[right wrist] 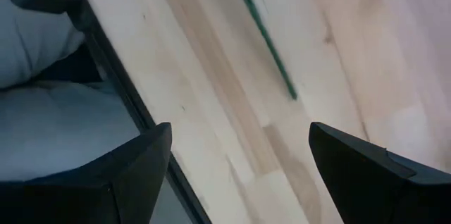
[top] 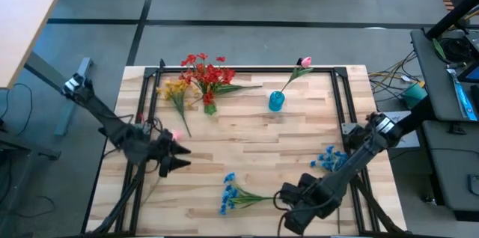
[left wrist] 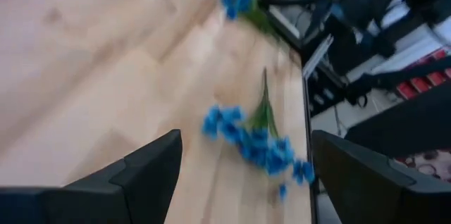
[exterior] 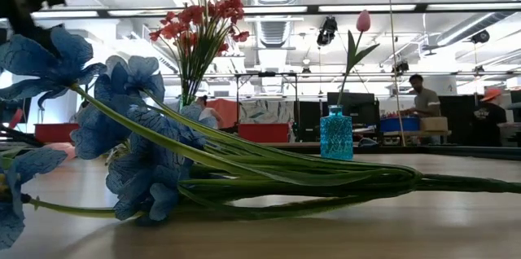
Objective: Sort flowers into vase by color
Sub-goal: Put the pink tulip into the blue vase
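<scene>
High view, looking down: two robot arms over a wooden worktop strewn with artificial flowers, sorting barely begun.

Left tool hovers at the left side, fingers spread apart and holding nothing; a pink bud shows beside it. Far left lie a yellow spray and a red spray, unsorted. Near centre lies a blue spray. Far centre, a small blue vase holds one pink tulip, the only stem placed. Right tool hangs low at the near edge by the blue stem's end, fingers apart, empty. Another blue spray lies right.
</scene>
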